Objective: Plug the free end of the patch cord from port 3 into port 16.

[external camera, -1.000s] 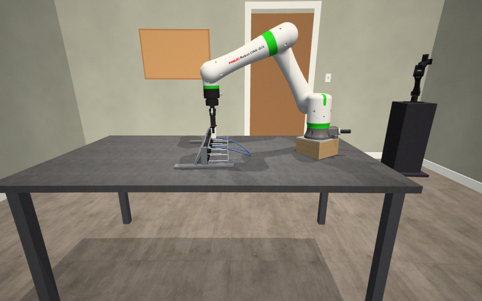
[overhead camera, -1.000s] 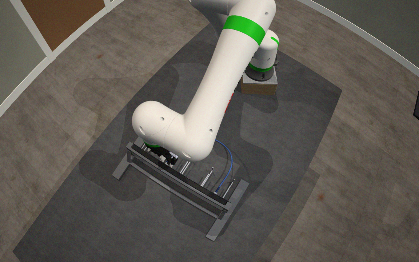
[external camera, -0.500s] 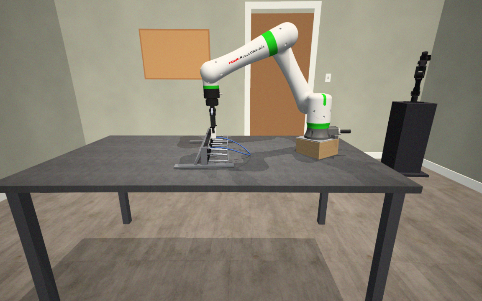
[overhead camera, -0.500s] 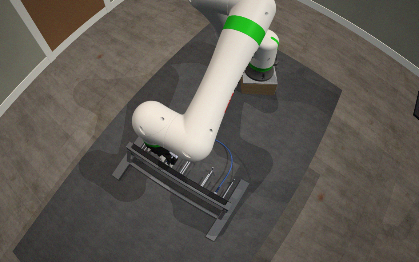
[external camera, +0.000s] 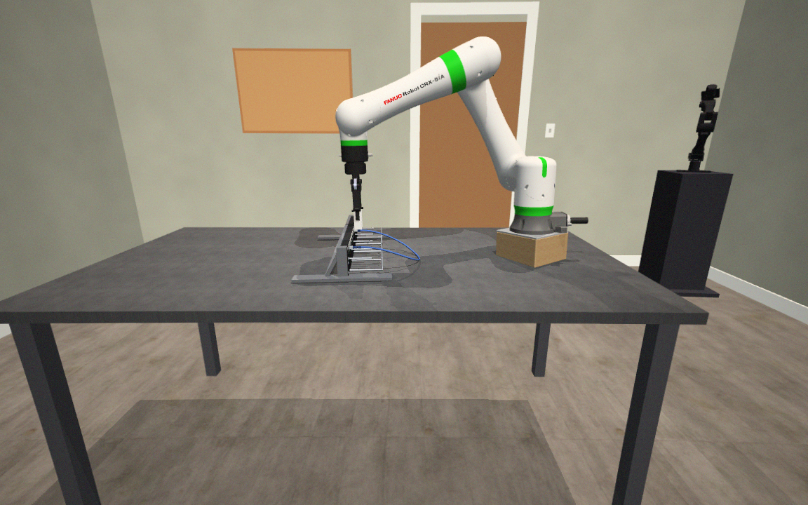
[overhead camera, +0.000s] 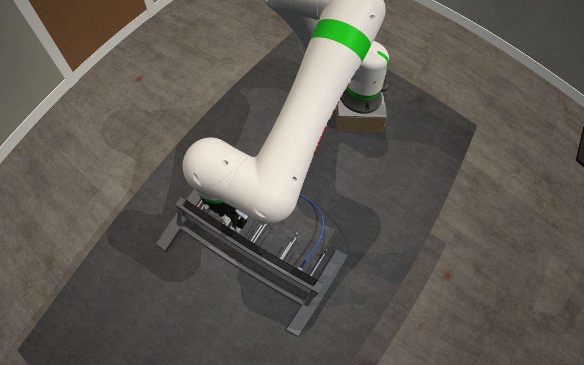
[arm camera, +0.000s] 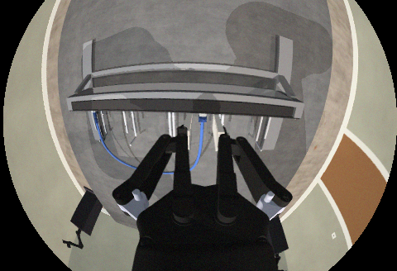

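The grey rack (overhead camera: 169, 236) (external camera: 343, 260) (arm camera: 186, 95) stands on the table, ports facing the robot base. The blue cord (overhead camera: 322, 222) (external camera: 418, 257) (arm camera: 201, 143) bows out from it. Its port 3 end (overhead camera: 302, 264) is at the rack's left part. Its other plug (arm camera: 202, 118) meets the rack face right of the middle; depth, latch and port number are not readable. My gripper (overhead camera: 232, 224) (external camera: 358, 222) (arm camera: 202, 120) points down close to the rack face. Its pale fingertips stand open on both sides of this plug and cord, with gaps visible on both sides.
Thin metal rods (overhead camera: 288, 250) (arm camera: 171, 124) stick out of the rack face on both sides of the gripper. The arm's base stands on a wooden block (overhead camera: 360, 124) (external camera: 531, 248) on the table (external camera: 193, 294). A black pedestal (external camera: 686, 232) stands beyond the table.
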{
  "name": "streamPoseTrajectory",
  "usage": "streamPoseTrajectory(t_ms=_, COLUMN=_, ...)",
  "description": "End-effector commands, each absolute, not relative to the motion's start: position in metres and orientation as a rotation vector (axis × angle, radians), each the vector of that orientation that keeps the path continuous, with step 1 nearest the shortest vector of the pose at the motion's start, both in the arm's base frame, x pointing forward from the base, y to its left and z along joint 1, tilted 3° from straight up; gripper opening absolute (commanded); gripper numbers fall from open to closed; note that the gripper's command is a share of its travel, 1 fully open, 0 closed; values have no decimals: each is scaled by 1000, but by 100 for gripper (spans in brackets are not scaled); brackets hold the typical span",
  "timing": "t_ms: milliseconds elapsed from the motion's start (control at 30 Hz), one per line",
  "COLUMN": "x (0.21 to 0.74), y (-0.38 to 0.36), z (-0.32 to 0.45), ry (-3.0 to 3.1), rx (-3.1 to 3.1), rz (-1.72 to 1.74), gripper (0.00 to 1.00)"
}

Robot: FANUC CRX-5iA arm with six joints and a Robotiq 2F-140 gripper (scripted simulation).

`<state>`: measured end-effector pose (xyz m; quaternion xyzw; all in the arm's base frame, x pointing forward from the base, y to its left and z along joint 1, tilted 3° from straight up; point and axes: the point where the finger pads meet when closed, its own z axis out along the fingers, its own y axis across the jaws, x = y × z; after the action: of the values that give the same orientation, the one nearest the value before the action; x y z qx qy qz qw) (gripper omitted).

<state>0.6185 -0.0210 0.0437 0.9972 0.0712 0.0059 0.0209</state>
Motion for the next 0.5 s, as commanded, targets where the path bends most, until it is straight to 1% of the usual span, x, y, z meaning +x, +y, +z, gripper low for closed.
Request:
streamPoseTrajectory(t_ms=0, x=619, y=-21, z=50, ry=221, rx=3092, rz=19, gripper=22)
streamPoseTrajectory(t_ms=467, x=617, y=-19, z=91, ry=221, rx=3092, rz=19, gripper=22)
